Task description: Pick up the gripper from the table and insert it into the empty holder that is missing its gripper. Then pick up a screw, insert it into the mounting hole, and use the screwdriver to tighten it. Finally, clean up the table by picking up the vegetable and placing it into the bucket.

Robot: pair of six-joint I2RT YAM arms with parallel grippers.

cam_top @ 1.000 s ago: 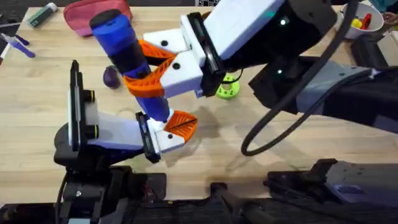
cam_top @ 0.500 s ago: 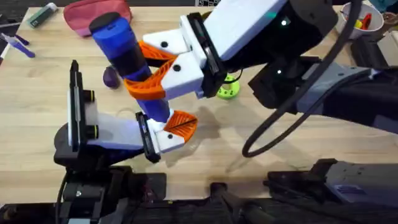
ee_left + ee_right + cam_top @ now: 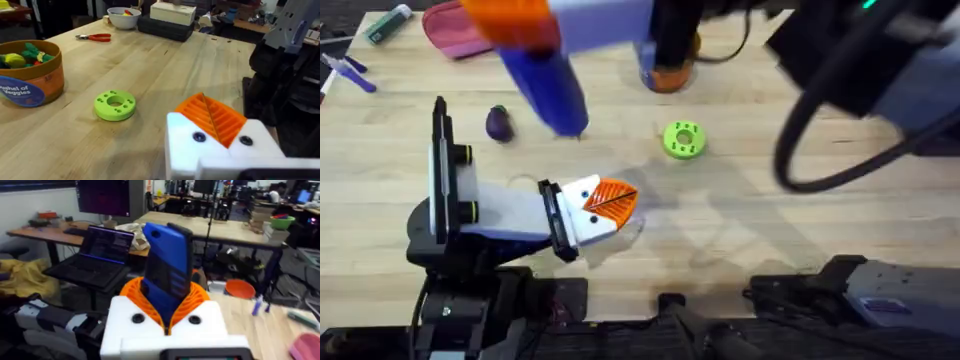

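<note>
Two items remain to handle, judging by the overhead view. The screwdriver (image 3: pixel 552 85) hangs high over the far left of the table, clamped in the right gripper (image 3: pixel 535 25). The vegetable (image 3: pixel 498 122) lies on the wood just left of its tip. The left gripper (image 3: pixel 605 205) rests low at near centre with an orange finger seated in its white holder (image 3: pixel 578 212); whether its fingers are apart, I cannot tell.

Left wrist view: the bucket (image 3: pixel 29 72) sits far left of the green disc (image 3: pixel 115 104), toy food inside.

Right wrist view: orange pads (image 3: pixel 132 292) are closed on the blue barrel.

Judgement: screwdriver rigid, smooth, top-heavy; grip mid-barrel. Eggplant light, rounded, prone to roll; pinch across its widest part.
</note>
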